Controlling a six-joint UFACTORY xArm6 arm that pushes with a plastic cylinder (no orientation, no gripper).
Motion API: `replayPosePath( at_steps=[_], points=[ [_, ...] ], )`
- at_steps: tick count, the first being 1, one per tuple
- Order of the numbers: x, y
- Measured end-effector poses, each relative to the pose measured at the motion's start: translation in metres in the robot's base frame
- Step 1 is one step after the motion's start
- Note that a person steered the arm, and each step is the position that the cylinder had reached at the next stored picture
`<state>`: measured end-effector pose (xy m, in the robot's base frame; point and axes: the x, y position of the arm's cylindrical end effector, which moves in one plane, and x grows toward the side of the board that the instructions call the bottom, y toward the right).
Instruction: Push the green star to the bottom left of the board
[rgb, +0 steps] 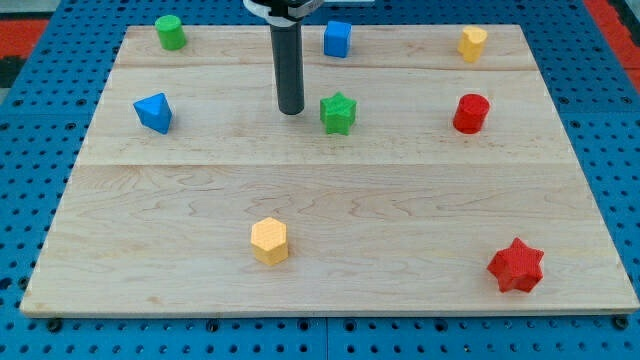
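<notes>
So my tip (290, 110) sits just left of the green star (338, 113) on the wooden counter (330, 215), a small gap between them. The rod stands upright; there's no hand on it, just that blunt end. Down toward the view's bottom left, a yellow hexagon block (269, 241) stands roughly in the path. A blue block (153, 112) sits further left. No writing anywhere.

My tip (291, 110) rests on the wooden board (330, 270), just left of the green star (338, 113), not touching. A blue cube (337, 39) sits up-right of it, a yellow hexagonal block (269, 241) well below.
</notes>
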<state>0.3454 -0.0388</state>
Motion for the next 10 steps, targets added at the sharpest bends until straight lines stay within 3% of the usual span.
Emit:
replayPosePath(
  at_steps=[1, 2, 3, 5, 6, 7, 8, 10],
  points=[
    [-0.041, 0.004],
    [-0.043, 0.050],
    [-0.007, 0.061],
    [0.062, 0.007],
    [0.018, 0.011],
    [0.014, 0.054],
    [0.060, 0.075],
    [0.112, -0.042]
  ],
)
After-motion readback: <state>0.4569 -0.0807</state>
